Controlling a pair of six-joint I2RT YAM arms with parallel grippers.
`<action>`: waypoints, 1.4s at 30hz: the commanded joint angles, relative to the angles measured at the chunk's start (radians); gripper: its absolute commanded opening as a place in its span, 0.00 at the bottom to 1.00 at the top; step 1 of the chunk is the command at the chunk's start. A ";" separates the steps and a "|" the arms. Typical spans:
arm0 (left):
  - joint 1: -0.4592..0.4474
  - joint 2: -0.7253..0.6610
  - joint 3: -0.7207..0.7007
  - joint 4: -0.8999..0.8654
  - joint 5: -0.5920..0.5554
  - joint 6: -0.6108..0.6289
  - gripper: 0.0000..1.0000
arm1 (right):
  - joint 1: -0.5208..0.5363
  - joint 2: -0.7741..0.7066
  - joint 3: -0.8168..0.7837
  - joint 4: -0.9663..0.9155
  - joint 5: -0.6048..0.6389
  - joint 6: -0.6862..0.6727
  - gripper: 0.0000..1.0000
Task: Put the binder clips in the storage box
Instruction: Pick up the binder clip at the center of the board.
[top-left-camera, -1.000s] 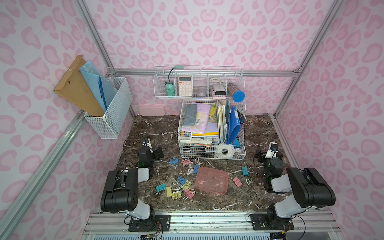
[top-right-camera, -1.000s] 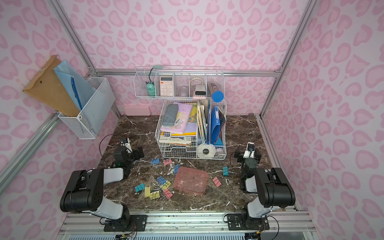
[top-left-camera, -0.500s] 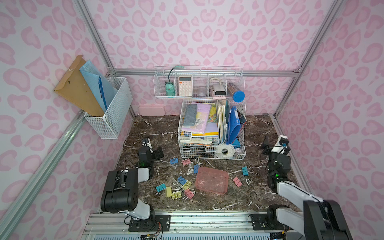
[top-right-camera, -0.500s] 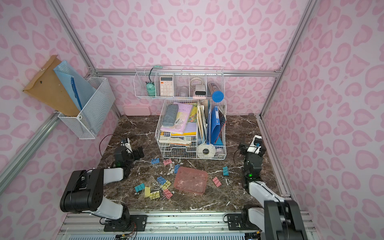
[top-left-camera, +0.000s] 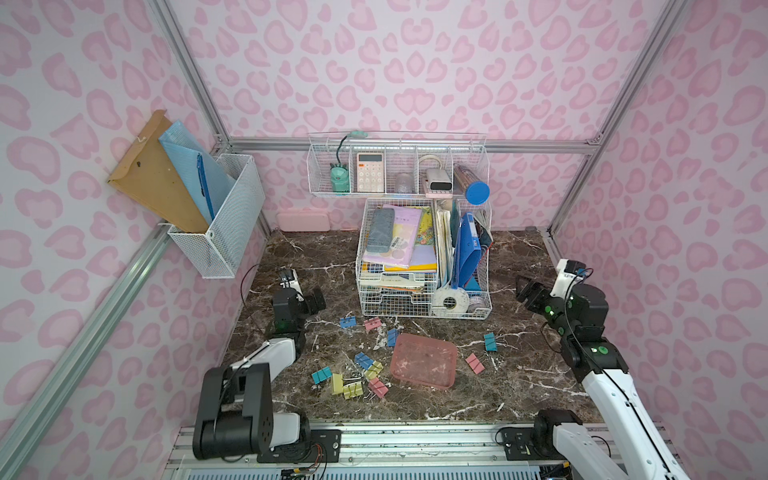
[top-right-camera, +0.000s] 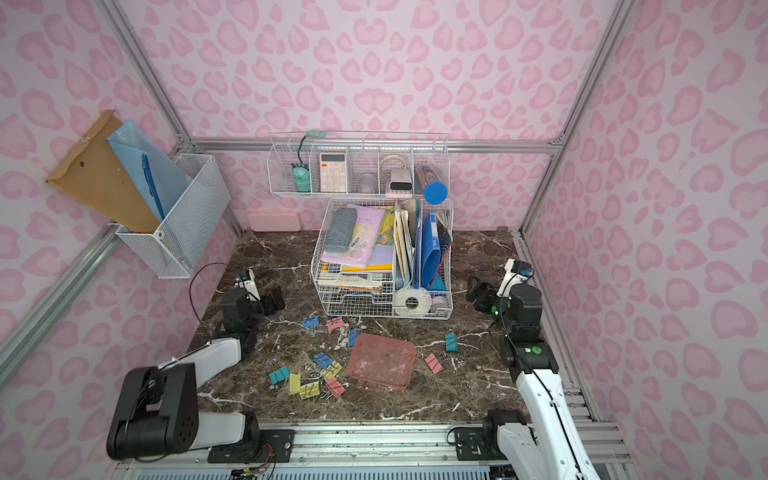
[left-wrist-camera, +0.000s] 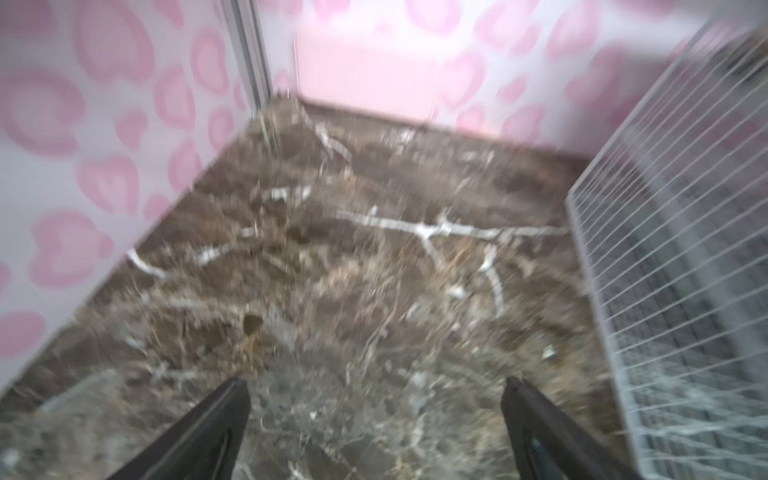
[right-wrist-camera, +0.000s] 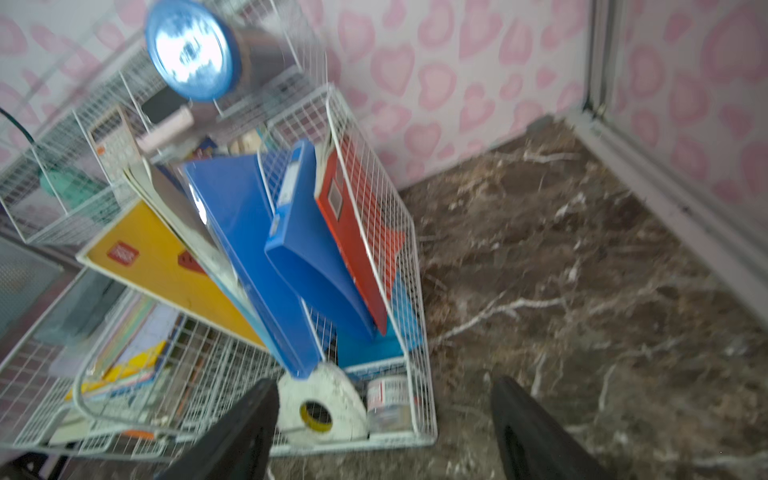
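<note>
The left tool (left-wrist-camera: 374, 388) and the right tool (right-wrist-camera: 384, 388) were both released, holding nothing. The storage box (top-left-camera: 424, 360) sat near-centre on the table (top-left-camera: 519, 374), with binder clips (top-left-camera: 353, 390) scattered around it.

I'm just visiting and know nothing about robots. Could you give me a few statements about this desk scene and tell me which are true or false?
1. The storage box holds no binder clips yet. True.
2. The jaws of the right arm grip a pink clip. False: they stand apart and empty, near the wire basket.
3. A teal clip lies on the table on the right arm's side of the box. True.
4. The tape roll lies on the table beside the box. False: it stands inside the wire basket.
5. The calculator sits in the wall shelf. True.
</note>
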 joint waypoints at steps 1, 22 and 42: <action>-0.037 -0.176 0.089 -0.384 -0.117 -0.129 1.00 | 0.096 0.021 -0.019 -0.203 -0.098 0.052 0.82; -0.438 -0.349 0.301 -0.998 0.035 -0.285 1.00 | 0.403 0.196 -0.164 -0.235 0.125 0.086 0.59; -0.442 -0.284 0.305 -0.974 0.123 -0.295 1.00 | 0.439 0.288 -0.147 -0.196 0.116 0.051 0.07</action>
